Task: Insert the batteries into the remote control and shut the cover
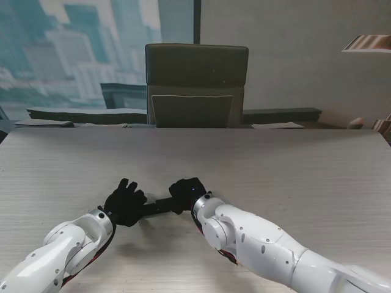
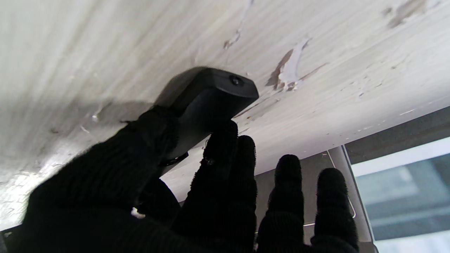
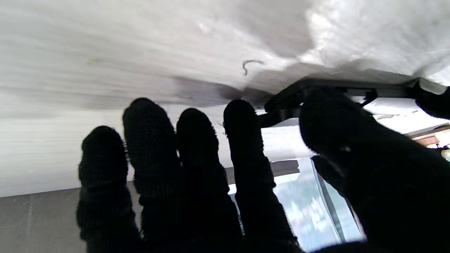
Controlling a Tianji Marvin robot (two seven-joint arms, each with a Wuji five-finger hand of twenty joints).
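Remote control [image 1: 160, 206]: black, lying near me on the table [image 1: 293, 165], spanning the gap between both hands.

Left hand [image 1: 124, 202]: thumb and 2 fingers pinch 1 end of the remote; the other 2 fingers stand clear.

Right hand [image 1: 187, 194]: thumb on the opposite end, 4 fingers extended; a firm grip cannot be confirmed.

Progress: no batteries visible; whether they are fitted cannot be told, and the cover's seating cannot be judged.

View notes: left wrist view alone shows the remote's end face with a small round emitter; right wrist view alone shows its thin edge profile.
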